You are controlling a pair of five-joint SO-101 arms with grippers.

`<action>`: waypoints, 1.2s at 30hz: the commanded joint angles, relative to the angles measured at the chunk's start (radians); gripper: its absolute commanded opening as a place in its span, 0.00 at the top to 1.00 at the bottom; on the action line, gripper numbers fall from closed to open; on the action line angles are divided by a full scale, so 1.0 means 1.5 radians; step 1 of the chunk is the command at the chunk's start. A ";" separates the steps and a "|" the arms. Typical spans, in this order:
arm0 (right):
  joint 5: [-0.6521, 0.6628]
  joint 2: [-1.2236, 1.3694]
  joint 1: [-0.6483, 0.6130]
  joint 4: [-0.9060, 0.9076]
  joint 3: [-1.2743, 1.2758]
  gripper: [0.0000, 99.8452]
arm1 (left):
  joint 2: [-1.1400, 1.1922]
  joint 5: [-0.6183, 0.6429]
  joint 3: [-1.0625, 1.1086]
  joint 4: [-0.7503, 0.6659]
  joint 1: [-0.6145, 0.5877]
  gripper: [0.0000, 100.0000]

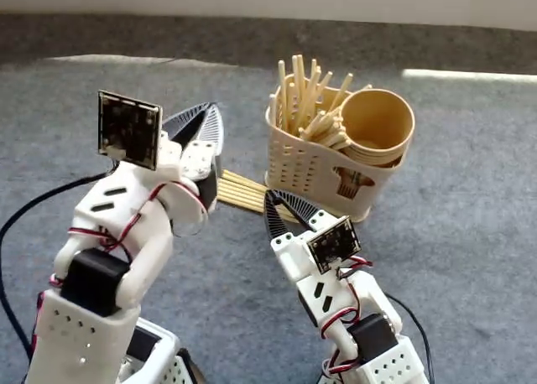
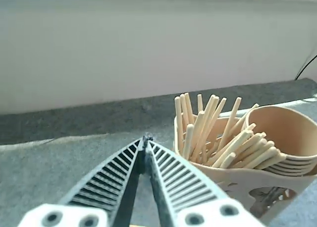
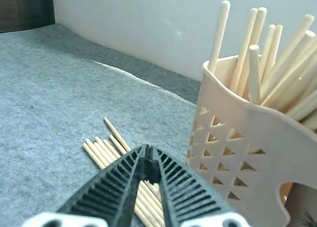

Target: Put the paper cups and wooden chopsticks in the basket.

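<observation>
My right claw (image 3: 147, 160) is pinched shut with nothing in it, hanging low just over the loose chopsticks (image 3: 101, 150). They lie flat on the grey worktop (image 3: 44, 88), just beside the basket (image 3: 237, 138). My left claw (image 2: 146, 140) is shut and empty too, held higher, near the basket's rim. The paper cups (image 1: 377, 124) sit nested inside the basket, with upright sticks (image 1: 306, 90) next to them. I judge the loose chopsticks are the step in hand. Next, the left claw must spread, drop onto them and pinch across.
</observation>
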 commanded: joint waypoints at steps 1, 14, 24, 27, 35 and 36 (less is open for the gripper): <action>0.008 0.005 -0.006 0.003 0.104 0.99 | -0.018 0.007 -0.028 0.027 -0.059 0.99; 0.008 0.005 -0.006 0.003 0.104 0.99 | -0.012 0.174 0.122 0.066 -0.203 0.99; 0.008 0.005 -0.006 0.003 0.104 0.99 | 0.185 0.236 0.106 0.082 -0.205 0.99; 0.008 0.005 -0.006 0.003 0.104 0.99 | 0.256 0.301 0.075 0.085 -0.208 0.99; 0.008 0.005 -0.006 0.003 0.104 0.99 | 0.414 0.397 0.021 0.083 -0.204 0.85; 0.008 0.005 -0.006 0.003 0.104 0.99 | 0.430 0.404 0.018 0.083 -0.204 0.86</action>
